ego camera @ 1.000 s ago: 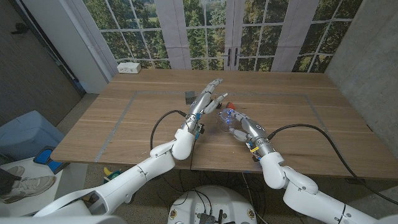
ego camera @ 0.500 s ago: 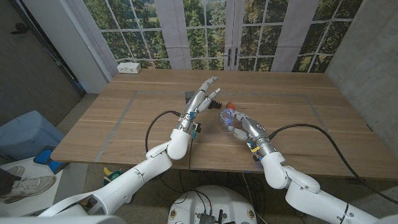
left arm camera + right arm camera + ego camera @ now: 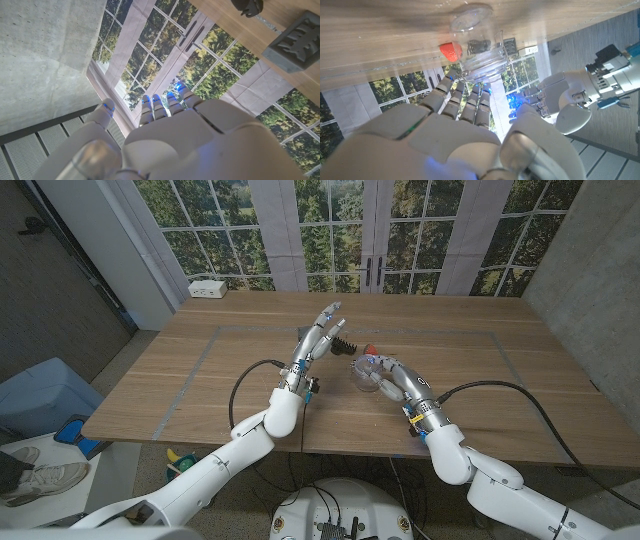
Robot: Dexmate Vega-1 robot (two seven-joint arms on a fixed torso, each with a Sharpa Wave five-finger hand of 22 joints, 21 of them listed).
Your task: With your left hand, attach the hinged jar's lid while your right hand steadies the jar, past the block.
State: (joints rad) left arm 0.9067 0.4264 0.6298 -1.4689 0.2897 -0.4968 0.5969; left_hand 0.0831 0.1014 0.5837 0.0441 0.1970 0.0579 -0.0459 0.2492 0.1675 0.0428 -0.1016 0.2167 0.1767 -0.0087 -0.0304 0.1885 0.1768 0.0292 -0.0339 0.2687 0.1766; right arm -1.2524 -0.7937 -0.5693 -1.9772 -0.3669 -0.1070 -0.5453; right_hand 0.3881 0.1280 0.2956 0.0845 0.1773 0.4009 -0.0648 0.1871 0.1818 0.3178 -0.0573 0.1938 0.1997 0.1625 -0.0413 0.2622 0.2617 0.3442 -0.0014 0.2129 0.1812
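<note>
From the head view, the left hand [image 3: 322, 328] is raised over the wooden table [image 3: 200, 380], fingers straight, slightly apart, holding nothing. To its right, the right hand [image 3: 392, 380] curls its fingers over the clear jar [image 3: 363, 366] at the table's middle; a small red thing [image 3: 368, 347] lies just beyond.

The left wrist view adds a grey textured block [image 3: 294, 42] and a dark object [image 3: 246, 6], blurred.

The right wrist view shows the glass jar [image 3: 476, 42] upright, round, seemingly touched by the fingertips [image 3: 465, 90].
</note>
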